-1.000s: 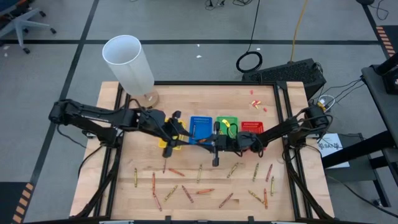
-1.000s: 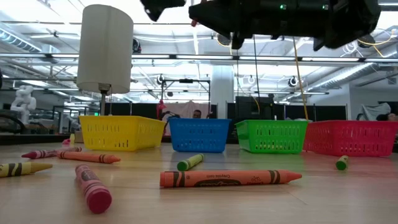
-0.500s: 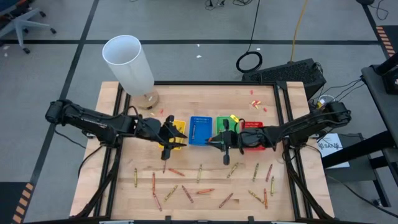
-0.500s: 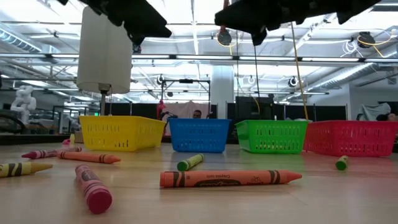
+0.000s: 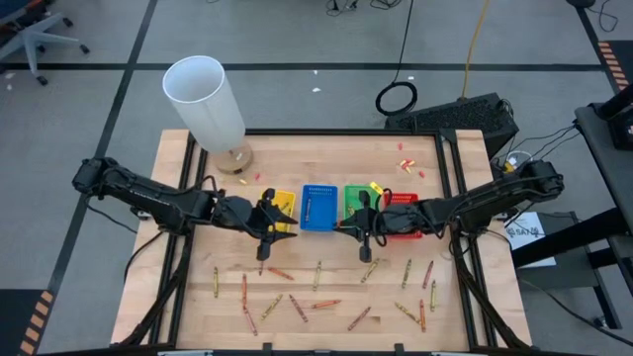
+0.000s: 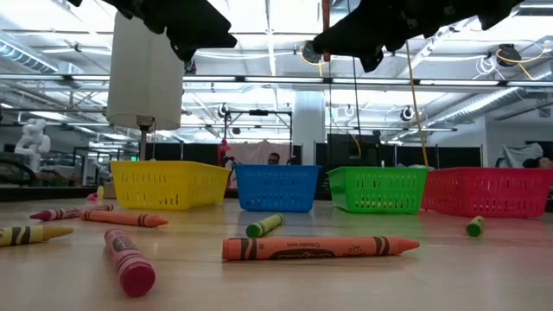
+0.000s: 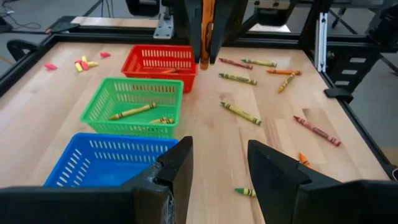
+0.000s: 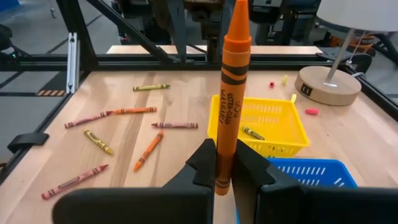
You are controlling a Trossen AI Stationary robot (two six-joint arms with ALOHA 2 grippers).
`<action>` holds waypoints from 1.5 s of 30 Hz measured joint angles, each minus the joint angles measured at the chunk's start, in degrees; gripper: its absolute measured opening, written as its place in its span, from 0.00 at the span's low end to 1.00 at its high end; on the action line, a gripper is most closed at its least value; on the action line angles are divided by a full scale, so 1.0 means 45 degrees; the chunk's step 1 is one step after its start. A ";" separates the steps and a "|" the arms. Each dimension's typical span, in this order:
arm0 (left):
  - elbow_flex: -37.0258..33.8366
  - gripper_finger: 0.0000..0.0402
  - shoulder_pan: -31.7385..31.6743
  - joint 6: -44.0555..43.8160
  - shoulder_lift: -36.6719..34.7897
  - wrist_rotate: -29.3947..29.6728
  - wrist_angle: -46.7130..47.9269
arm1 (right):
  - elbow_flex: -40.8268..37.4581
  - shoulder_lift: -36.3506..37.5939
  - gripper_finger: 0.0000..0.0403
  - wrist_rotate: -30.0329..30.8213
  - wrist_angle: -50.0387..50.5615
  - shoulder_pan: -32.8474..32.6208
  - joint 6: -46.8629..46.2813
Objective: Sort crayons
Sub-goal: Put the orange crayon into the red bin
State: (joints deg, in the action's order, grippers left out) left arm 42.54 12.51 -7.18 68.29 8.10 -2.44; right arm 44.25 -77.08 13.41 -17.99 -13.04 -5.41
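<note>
From above, we count only a small part of the sorting done: most crayons (image 5: 318, 275) lie scattered over the front half of the desk (image 5: 445, 307), while the yellow tray (image 5: 282, 211), blue tray (image 5: 318, 207), green tray (image 5: 362, 199) and red tray (image 5: 401, 205) stand in a row mid-desk. The left end effector (image 5: 263, 247) hangs just in front of the yellow tray, and the right end effector (image 5: 364, 242) in front of the green one.

At desk height, we see loose crayons in the foreground, an orange one (image 6: 320, 248) lying flat nearest the camera, with the four trays lined up behind and both arms overhead.

Past the left wrist, we find the left end effector (image 7: 219, 171) with its fingers apart and nothing between them. A few crayons rest in the green tray (image 7: 134, 109), and at least one seems to lie in the red tray (image 7: 158, 62); many more wait on the bare wood.

Past the right wrist, we see the right end effector (image 8: 225, 163) clamped on an upright orange crayon (image 8: 231, 93), its paper wrapper intact and its tip pointing up. One crayon lies in the yellow tray (image 8: 261, 124). We judge most of the job remains.
</note>
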 joint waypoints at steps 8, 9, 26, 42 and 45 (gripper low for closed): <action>0.0000 0.38 0.0000 -0.0007 0.0000 0.0010 -0.0018 | 0.0000 0.0000 0.03 0.0000 0.0380 0.0000 -0.0419; 0.0000 0.38 0.0000 -0.0010 0.0000 0.0010 -0.0018 | 0.0000 0.0000 0.03 0.0000 0.0512 -0.0005 -0.0531; 0.0000 0.38 0.0121 0.0126 0.0015 0.0023 0.0071 | 0.0000 0.2481 0.03 -0.0001 0.6677 -0.0049 -0.3808; 0.0000 0.37 0.0417 0.0126 0.0015 0.0087 0.0064 | 0.0000 0.4140 0.03 0.1534 1.5287 -0.0039 -1.1903; 0.0000 0.37 0.0508 0.0126 0.0015 0.0087 0.0067 | -0.0005 0.4014 0.03 0.1671 1.6005 -0.0039 -1.2906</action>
State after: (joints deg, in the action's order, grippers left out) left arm 42.54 14.80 -6.61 68.36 8.49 -2.14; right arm 44.23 -59.01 20.93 54.03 -13.21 -63.49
